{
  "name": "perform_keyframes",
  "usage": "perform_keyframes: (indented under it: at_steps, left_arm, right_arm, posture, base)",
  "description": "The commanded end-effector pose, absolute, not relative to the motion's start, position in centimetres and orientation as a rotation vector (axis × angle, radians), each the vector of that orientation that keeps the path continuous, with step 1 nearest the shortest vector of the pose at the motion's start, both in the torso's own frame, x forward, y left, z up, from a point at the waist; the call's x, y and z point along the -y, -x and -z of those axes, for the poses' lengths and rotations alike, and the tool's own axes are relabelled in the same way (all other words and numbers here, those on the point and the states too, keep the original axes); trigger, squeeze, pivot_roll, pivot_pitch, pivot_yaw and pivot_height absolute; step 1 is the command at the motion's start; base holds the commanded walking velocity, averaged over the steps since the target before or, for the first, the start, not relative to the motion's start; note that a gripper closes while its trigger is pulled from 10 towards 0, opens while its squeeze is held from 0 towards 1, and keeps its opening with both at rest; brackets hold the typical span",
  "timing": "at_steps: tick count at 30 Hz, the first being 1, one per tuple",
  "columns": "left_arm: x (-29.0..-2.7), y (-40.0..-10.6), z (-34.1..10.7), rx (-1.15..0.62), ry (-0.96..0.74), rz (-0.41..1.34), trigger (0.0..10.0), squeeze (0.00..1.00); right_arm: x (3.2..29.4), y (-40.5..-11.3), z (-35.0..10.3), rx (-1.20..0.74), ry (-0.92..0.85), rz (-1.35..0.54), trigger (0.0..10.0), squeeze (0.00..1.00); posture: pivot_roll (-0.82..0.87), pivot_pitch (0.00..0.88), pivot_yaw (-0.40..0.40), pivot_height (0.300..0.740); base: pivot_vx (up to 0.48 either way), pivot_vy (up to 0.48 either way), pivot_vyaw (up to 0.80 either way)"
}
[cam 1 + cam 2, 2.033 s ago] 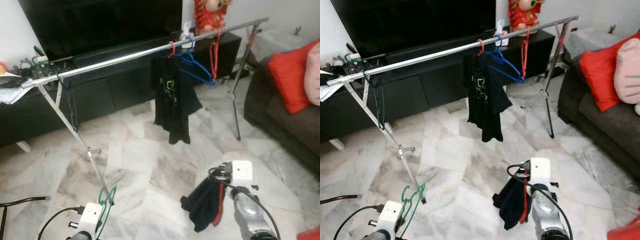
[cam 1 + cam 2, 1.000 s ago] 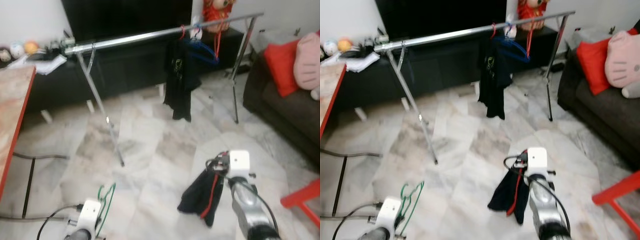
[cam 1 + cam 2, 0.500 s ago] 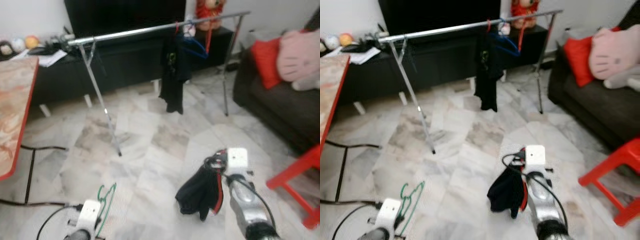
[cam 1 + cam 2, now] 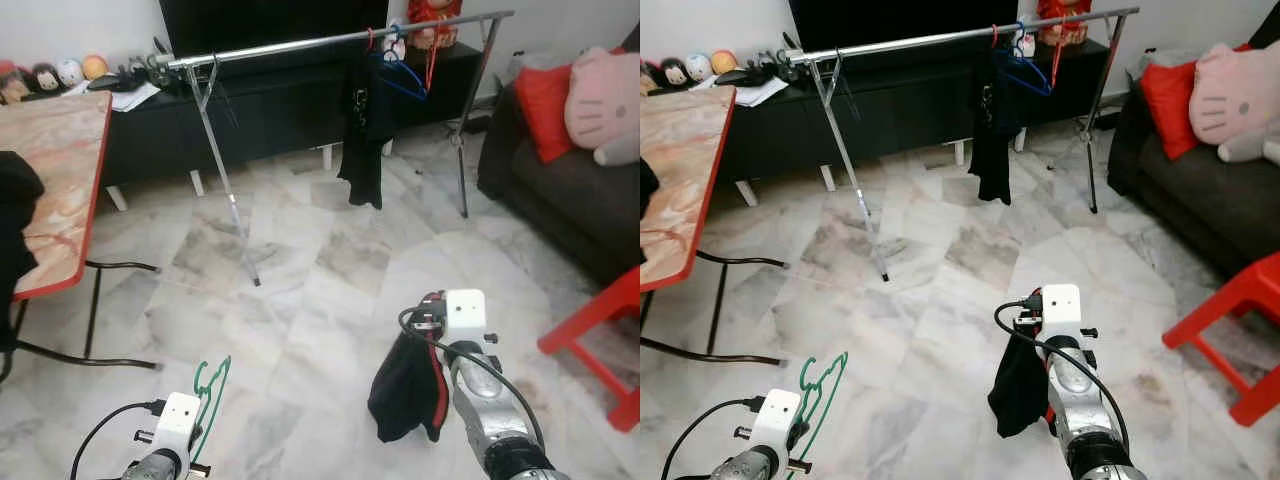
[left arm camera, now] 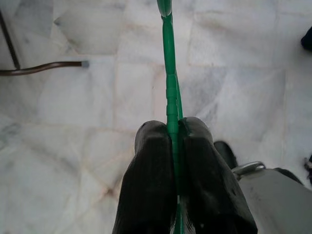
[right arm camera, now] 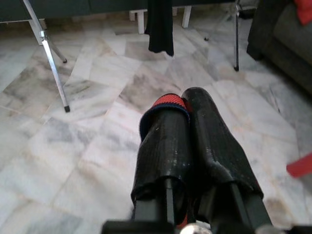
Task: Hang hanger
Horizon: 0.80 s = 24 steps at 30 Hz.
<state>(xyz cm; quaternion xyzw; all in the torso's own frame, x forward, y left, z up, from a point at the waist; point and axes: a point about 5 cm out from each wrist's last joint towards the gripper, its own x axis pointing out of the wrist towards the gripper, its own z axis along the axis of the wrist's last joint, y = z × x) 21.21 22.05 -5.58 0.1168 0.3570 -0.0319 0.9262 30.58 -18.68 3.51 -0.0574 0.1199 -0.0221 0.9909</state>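
Note:
A green hanger (image 4: 212, 385) sticks up from my left gripper (image 5: 175, 134), which is shut on its thin wire low at the left. My right gripper (image 6: 187, 105) is shut on a dark garment (image 4: 405, 390) with a red stripe, which droops above the floor at the lower right. Far ahead stands a long silver clothes rail (image 4: 300, 45). Near its right end hang a black shirt (image 4: 365, 130), a blue hanger (image 4: 405, 80) and a red hanger (image 4: 432, 60). A thin dark hanger hangs near the rail's left end.
A marble-topped table with a red edge (image 4: 50, 170) stands at the left, a dark cloth over its near side. A dark sofa (image 4: 560, 200) with a red cushion and pink plush is at the right, a red stool (image 4: 600, 340) near it. A black TV cabinet (image 4: 260, 110) lies behind the rail.
The camera has drawn back and turned, so the rail looks farther away and the table has come into view at the left. Both grippers keep their hold.

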Motion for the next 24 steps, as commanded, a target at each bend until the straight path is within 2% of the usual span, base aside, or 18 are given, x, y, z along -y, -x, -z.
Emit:
perform_keyframes:
  at_steps: [1,5,15,20,24]
  left_arm:
    - [-22.0,-21.4,5.5,-0.726,-0.234,0.069,10.0,0.0]
    - [-21.9,-21.6,5.3,-0.715,-0.234,0.072,10.0,0.0]
    - [-21.8,-22.8,4.4,-0.664,-0.232,0.089,10.0,0.0]
    - [-21.5,-23.9,3.5,-0.615,-0.204,0.145,10.0,0.0]
    - [-21.2,-24.8,2.6,-0.594,-0.204,0.262,10.0,0.0]
  right_arm:
    - [19.0,-31.1,-4.4,-0.21,0.114,0.055,10.0,0.0]
    - [18.9,-31.2,-4.5,-0.208,0.113,0.05,10.0,0.0]
    - [18.7,-31.4,-4.7,-0.212,0.115,0.04,10.0,0.0]
    - [18.7,-31.6,-4.8,-0.218,0.123,0.036,10.0,0.0]
    - [18.7,-31.8,-4.9,-0.233,0.133,0.03,10.0,0.0]
  posture:
    - [-0.06,0.0,0.025,0.74]
    - [-0.06,0.0,0.027,0.74]
    - [-0.06,0.0,0.026,0.74]
    - [-0.05,0.0,0.024,0.74]
    - [-0.05,0.0,0.023,0.74]
  base:
    - [-0.292,0.0,0.0]
    - [-0.289,0.0,0.0]
    - [0.0,0.0,0.0]
    - [0.0,0.0,0.0]
    - [0.0,0.0,0.0]
